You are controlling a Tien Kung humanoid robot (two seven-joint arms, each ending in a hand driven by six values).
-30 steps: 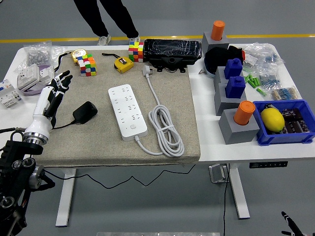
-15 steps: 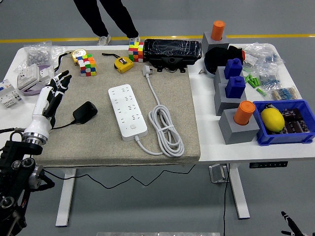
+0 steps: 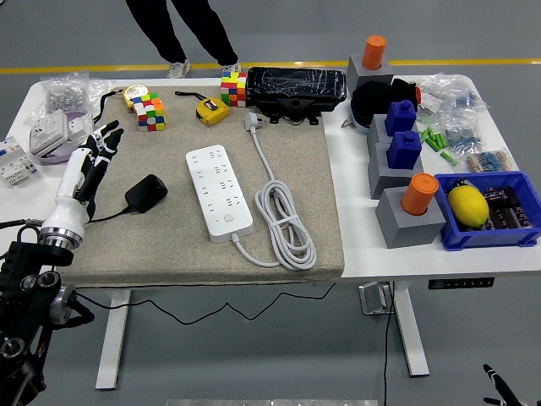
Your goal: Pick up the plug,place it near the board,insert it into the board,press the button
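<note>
Black and compact, the plug lies on the beige mat toward the bench's left edge, its thin cable trailing off to the left. The left hand hovers just beside it, nearer that edge, fingers spread loosely and holding nothing (the white forearm slants in from the lower left corner). The white board rests flat at the mat's middle, well apart from the plug, with its own white cord coiled to the right. Two colour cubes and a yellow tape measure sit near the far edge. A blue bin holding a lemon occupies the near right corner. A person's legs stand beyond the far edge.
</note>
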